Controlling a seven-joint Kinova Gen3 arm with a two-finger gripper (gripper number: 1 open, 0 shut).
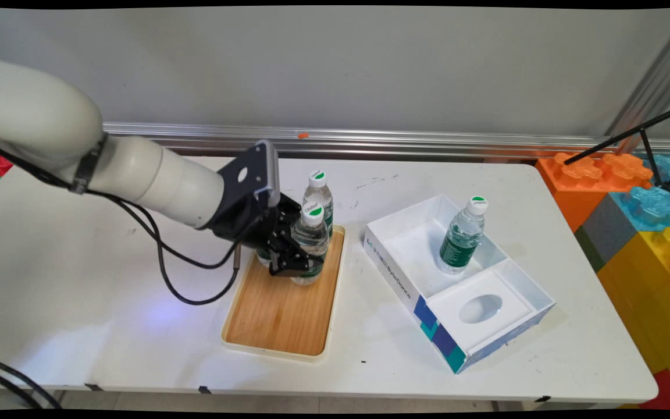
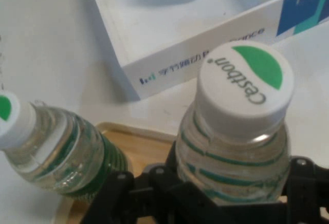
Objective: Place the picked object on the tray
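Gripper: my black two-finger gripper (image 1: 295, 263) is closed onto the body of a Cestbon water bottle (image 1: 310, 244); in the hand view the bottle sits between the fingers with the black linkage hugging it on both sides.
Held bottle: upright, long axis vertical, white cap with its green mark pointing up, base at or just above the far end of the wooden tray (image 1: 280, 311); I can't tell whether it touches.
Neighbour: a second water bottle (image 1: 319, 195) stands upright just beyond the gripper, near the tray's far edge.
Off to the side: a white box (image 1: 396, 270) with blue printing lies well apart from the gripper, holding a third water bottle (image 1: 462, 235), upright.
Step, as I judge it: grasp made, bottle secured.
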